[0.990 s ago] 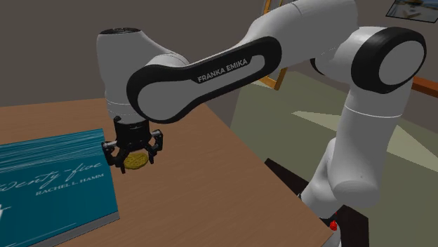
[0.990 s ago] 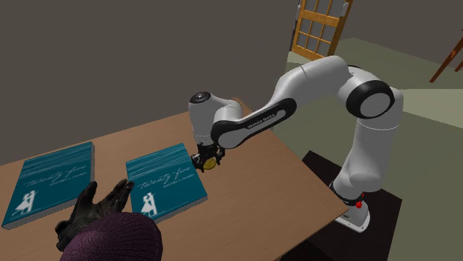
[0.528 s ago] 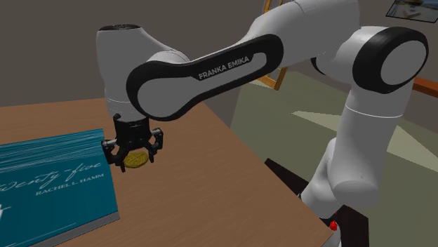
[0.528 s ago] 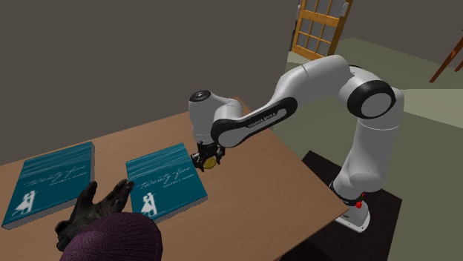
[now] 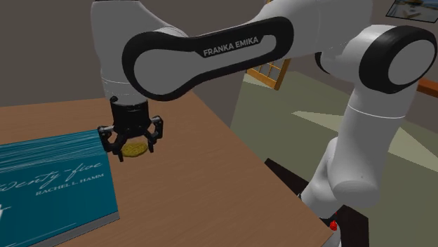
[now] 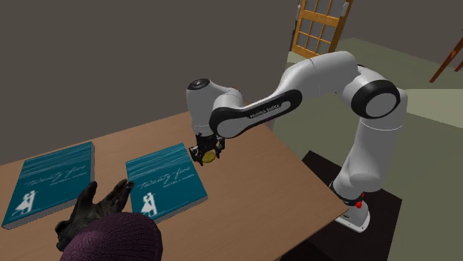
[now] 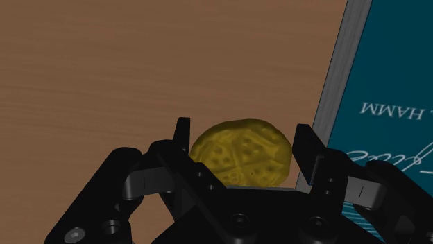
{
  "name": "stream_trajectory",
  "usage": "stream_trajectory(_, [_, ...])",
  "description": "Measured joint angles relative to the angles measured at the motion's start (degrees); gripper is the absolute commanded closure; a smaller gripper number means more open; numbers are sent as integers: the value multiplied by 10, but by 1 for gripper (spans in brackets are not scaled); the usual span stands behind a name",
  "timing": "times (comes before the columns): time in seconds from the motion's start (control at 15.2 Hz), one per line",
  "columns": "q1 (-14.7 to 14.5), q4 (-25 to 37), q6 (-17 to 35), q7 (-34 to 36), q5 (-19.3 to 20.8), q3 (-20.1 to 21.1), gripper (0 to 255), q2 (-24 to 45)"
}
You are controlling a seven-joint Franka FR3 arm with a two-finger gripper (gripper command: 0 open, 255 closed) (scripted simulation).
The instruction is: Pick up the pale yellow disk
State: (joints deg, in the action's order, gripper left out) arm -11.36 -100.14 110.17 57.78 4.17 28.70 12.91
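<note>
We are looking at a brown wooden tabletop (image 5: 189,189) that is carrying everything here, with the white arm (image 5: 210,56) reaching across and down over it. A teal book (image 5: 49,179) is lying just beside the work spot, and the shoulder view's left edge is cutting it off. Below the arm's wrist the black pincer (image 5: 133,150) is clenching on the golden-yellow disk (image 7: 241,154), with one finger on either side of its rim. We are judging the grasp as made and the lift as under way: the disk is appearing to hang a little above the wood, close to the book's corner. What is remaining is raising it clearly away. We are finding the gap beneath the disk hard to make out, and the finger bodies are hiding the actual contact points.
</note>
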Motion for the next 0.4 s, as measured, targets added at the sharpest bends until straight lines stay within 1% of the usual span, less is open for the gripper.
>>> stream_trajectory(0.4, [0,34,-42,-2,-5,2,255,-8])
